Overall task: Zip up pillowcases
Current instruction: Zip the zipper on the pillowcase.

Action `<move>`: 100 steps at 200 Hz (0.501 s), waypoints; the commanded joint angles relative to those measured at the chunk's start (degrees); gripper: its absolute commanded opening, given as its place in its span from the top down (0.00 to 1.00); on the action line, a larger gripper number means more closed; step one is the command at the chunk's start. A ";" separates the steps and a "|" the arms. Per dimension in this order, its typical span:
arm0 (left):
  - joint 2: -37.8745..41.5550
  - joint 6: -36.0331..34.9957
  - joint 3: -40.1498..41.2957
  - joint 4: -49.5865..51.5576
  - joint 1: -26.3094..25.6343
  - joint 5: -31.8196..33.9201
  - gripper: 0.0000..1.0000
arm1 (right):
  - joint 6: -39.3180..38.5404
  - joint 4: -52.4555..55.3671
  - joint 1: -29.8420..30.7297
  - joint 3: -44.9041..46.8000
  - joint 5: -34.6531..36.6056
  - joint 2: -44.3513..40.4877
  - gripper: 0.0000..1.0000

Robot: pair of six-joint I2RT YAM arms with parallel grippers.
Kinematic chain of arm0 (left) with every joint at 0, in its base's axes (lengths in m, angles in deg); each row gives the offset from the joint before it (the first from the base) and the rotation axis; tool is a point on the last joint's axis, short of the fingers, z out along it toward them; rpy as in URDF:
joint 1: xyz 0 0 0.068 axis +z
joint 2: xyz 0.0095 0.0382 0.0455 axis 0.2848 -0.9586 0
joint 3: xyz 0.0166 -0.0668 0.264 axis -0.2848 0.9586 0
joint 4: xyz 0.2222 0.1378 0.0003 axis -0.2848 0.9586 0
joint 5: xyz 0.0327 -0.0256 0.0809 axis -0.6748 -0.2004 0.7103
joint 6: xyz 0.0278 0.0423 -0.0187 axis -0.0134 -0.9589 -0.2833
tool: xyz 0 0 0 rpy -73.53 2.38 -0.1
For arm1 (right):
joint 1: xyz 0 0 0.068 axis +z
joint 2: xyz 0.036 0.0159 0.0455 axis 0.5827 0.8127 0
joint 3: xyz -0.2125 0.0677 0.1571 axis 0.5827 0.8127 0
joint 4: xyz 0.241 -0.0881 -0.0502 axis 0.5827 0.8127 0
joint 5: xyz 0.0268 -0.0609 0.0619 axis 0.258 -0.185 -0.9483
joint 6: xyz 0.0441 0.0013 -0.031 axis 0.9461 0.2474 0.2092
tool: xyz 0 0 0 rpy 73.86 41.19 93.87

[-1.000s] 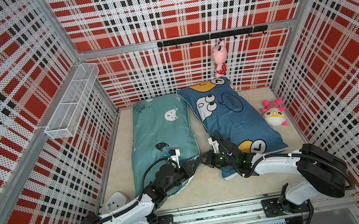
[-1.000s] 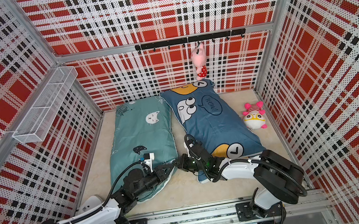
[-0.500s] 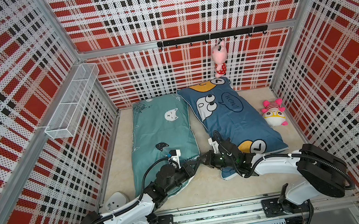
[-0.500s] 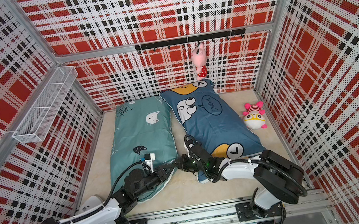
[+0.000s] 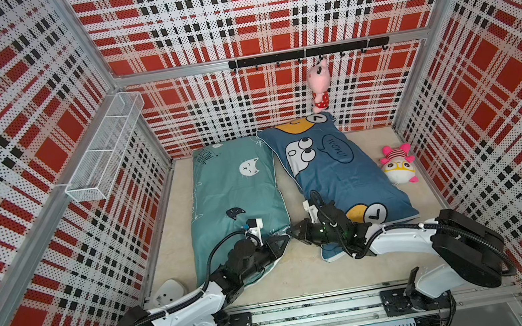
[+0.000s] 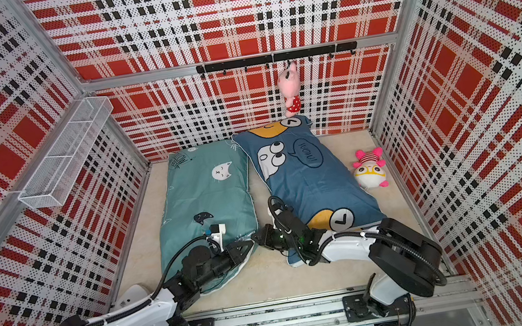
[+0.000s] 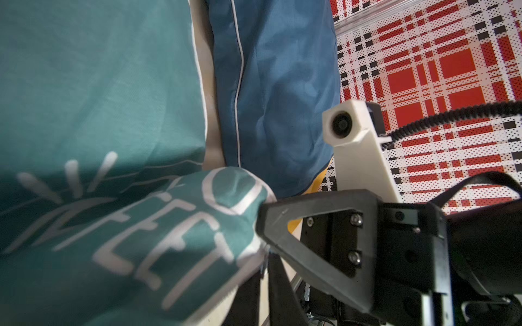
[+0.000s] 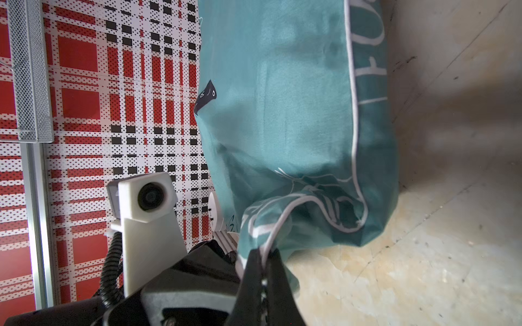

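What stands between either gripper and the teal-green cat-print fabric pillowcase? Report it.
Nothing visible. The right gripper is shut on the white piping at the near corner of the teal-green cat-print fabric pillowcase; the left gripper is still closing beside it.

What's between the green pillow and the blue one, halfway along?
Bare beige floor between teal pillowcase and blue pillowcase, in both top views.

Left of the desk's point(image 5: 303, 269) middle, a teal-green pillowcase point(image 5: 235, 188) with small cat faces, lying lengthwise, near right corner bunched. Just beside, a dark blue pillowcase point(image 5: 336, 180) with yellow big-eyed cartoons, angled toward the right edge, far ends touching.
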 commanded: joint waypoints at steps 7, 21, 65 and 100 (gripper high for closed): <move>0.10 -0.88 -0.40 0.31 -0.16 -0.10 0.99 | 0.71 -0.27 0.54 0.07 0.64 -0.80 1.00; 0.62 -1.32 -0.49 1.65 -0.08 0.35 1.00 | 0.63 0.21 0.54 -0.02 1.17 -1.06 1.00; 2.65 -3.25 -1.08 7.02 -0.20 2.07 1.00 | 0.37 1.67 -0.46 -0.18 1.81 -2.04 1.00; 3.12 -4.96 -1.61 11.06 -0.38 3.53 1.00 | -0.77 4.06 -1.72 -0.86 2.16 -3.44 1.00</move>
